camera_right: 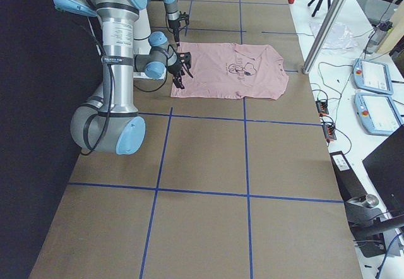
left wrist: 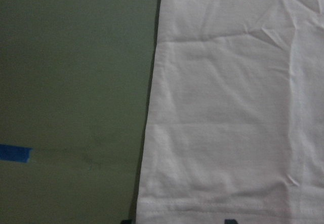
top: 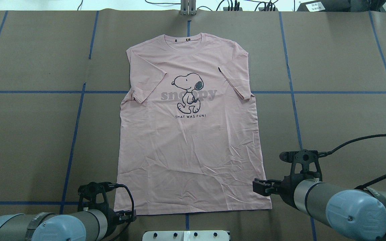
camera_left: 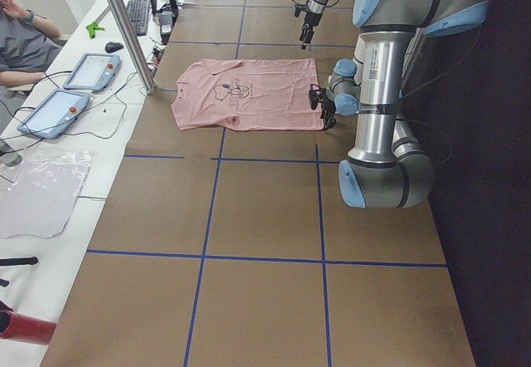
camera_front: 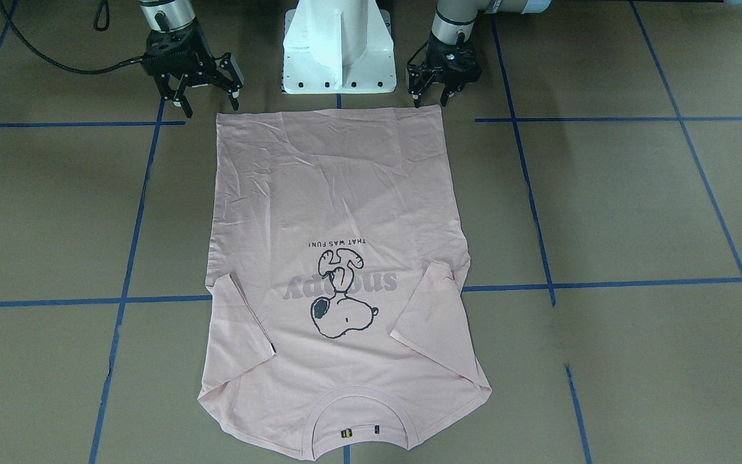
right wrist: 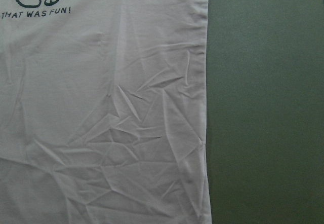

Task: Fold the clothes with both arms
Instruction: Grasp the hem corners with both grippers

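Observation:
The pale pink T-shirt (camera_front: 339, 193) lies flat on the brown table, print up, with both sleeves folded in over the body. Its collar points away from the robot and its hem lies near the base. It also shows in the overhead view (top: 193, 140). My left gripper (camera_front: 430, 100) is open and empty, just above the hem corner on my left (top: 127, 216). The left wrist view shows that corner (left wrist: 228, 107). My right gripper (camera_front: 207, 100) is open and empty, beside the hem corner on my right (top: 258, 187). The right wrist view shows the shirt's side edge (right wrist: 101, 107).
The white pedestal base (camera_front: 339, 45) stands just behind the hem. Blue tape lines (top: 75, 134) cross the table. A black cable (top: 364, 139) trails from the right arm. A desk with tablets (camera_left: 91, 72), a seated person (camera_left: 17, 35) and a metal post (camera_left: 124, 26) border the far side.

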Controlling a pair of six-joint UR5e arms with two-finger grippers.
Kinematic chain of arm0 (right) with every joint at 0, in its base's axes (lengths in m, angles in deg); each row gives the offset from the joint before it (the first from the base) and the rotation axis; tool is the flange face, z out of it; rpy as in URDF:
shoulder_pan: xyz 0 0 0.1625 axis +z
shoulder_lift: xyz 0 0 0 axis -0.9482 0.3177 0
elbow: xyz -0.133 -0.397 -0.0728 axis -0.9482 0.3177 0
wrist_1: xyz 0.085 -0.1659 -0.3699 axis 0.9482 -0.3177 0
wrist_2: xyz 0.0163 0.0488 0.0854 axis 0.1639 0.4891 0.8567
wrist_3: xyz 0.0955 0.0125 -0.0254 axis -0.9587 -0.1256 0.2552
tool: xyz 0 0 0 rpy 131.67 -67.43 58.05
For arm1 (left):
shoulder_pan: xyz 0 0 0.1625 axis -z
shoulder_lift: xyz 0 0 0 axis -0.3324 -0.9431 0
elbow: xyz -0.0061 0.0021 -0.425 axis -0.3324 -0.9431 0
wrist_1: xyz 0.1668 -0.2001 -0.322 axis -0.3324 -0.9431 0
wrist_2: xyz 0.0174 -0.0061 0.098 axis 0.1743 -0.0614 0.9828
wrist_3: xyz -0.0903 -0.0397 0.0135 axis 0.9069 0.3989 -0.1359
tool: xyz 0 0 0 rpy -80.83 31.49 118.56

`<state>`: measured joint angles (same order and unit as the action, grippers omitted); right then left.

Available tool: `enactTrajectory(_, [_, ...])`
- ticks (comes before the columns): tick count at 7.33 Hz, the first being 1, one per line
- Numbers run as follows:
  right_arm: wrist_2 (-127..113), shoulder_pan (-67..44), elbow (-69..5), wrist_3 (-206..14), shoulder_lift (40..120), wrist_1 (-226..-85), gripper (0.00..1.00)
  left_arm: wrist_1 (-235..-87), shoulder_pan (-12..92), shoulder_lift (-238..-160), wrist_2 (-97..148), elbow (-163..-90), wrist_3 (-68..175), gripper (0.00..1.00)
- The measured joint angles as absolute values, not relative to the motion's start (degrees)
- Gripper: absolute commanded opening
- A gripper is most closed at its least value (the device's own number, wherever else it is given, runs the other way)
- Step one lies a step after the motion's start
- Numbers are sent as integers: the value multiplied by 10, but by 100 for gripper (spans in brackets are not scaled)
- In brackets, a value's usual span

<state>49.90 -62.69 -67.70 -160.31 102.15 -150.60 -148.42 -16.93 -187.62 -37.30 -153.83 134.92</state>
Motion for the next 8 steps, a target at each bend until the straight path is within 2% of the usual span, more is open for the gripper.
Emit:
enactTrajectory(4, [499,-627,-678,-1603,1021,-1506,100,-1485,-166,-1877,-373,-1533,1350,40])
enactTrajectory(6, [499,-627,-678,-1603,1021,-1506,100,-1485,-162,-1877,-374,-1531,1350,38])
enactTrajectory(7, [499,-627,-678,-1603,1021,-1506,100,-1485,-161,-1877,-374,-1530,1350,28])
enactTrajectory(8, [499,-627,-678,-1603,1021,-1506,100,-1485,-160,-1877,-374,-1530,1350,10])
